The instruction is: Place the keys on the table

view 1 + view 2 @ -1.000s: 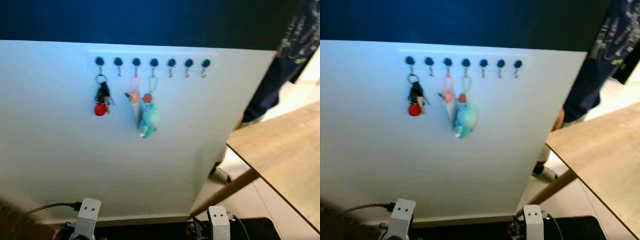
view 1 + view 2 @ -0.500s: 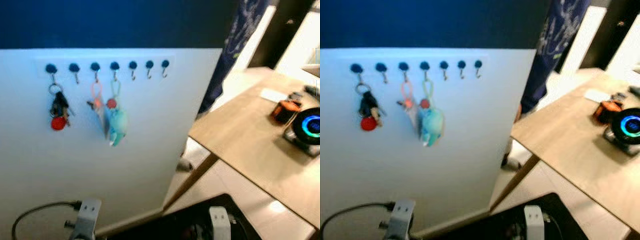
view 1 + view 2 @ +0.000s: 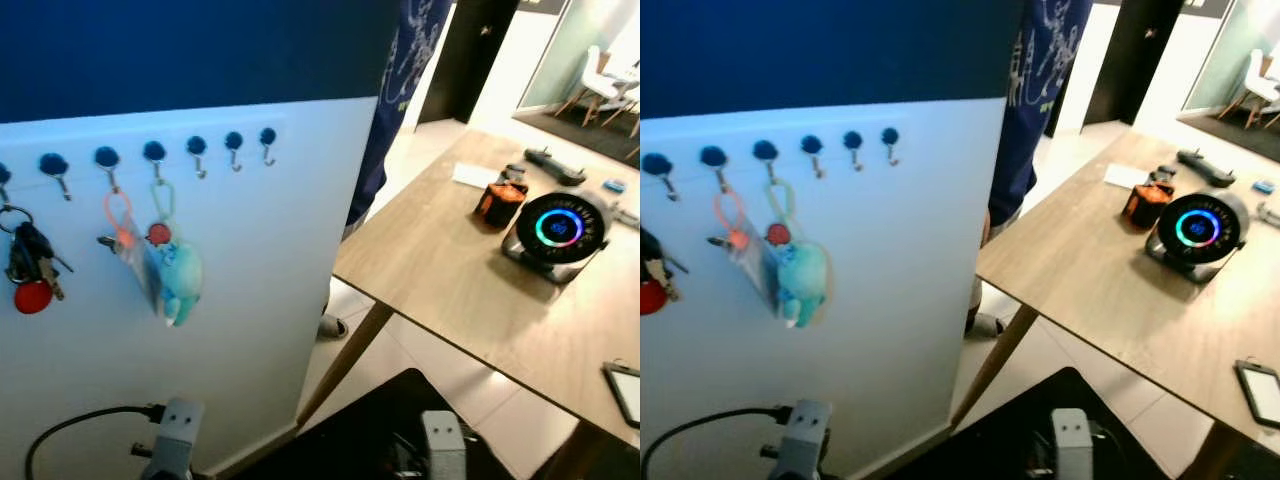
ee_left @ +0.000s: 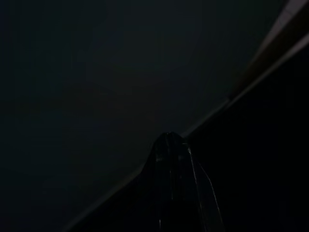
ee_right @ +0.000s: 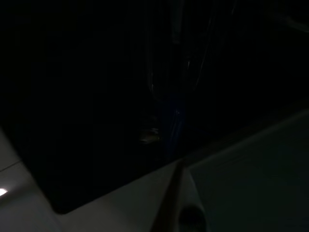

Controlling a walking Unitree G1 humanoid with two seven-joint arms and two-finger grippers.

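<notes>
keys point(image 3: 30, 270): 2 bunches, 1 hooked, 1 in right gripper | table point(image 3: 450, 270): 1 | keychains point(image 3: 165, 270): 2

The scene is seen from the robot's head by the two eye views, directed forward and down. A white panel point(image 3: 250, 300) with a row of hooks point(image 3: 150, 152) is faced at close range on the left, and a wooden counter point(image 3: 450, 280) is taken in obliquely on the right. Nearly the same field is shared by both, the right eye view being slightly offset, so that the panel's edge and the round lit device point(image 3: 1196, 228) are covered by each. The wrist views are directed along each gripper's fingers and are very dark; only faint edges are made out.
</notes>
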